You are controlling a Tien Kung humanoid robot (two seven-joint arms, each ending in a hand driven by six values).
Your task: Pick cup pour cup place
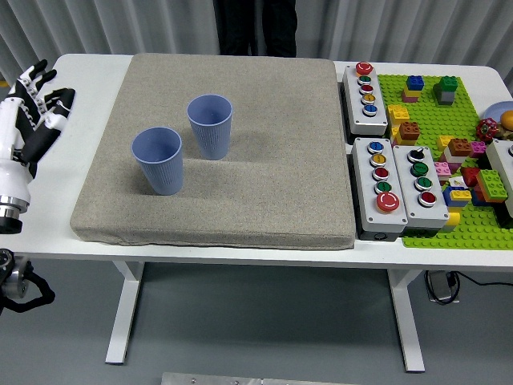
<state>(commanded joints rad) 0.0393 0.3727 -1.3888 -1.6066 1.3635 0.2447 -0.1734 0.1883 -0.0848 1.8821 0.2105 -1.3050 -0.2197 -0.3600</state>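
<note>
two blue cups are standing upright on a grey mat [240, 200] that is covering most of the white table [80, 72] in the head view, probably there to keep them from sliding and to soften any set-down. the near cup [159, 160] is sitting toward the mat's left front, and the far cup [211, 126] is just beside it, behind and to the right, close enough that pouring from one into the other should need only a short carry. both are open-side up; whether either holds anything i cannot tell. the left hand [28, 112] is hovering over the table's left edge, well apart from the cups, its fingers [36, 80] spread and holding nothing. the right hand is not showing. button boxes [390, 180] and a green brick plate [449, 136] are lying off to the right, clear of the work.
</note>
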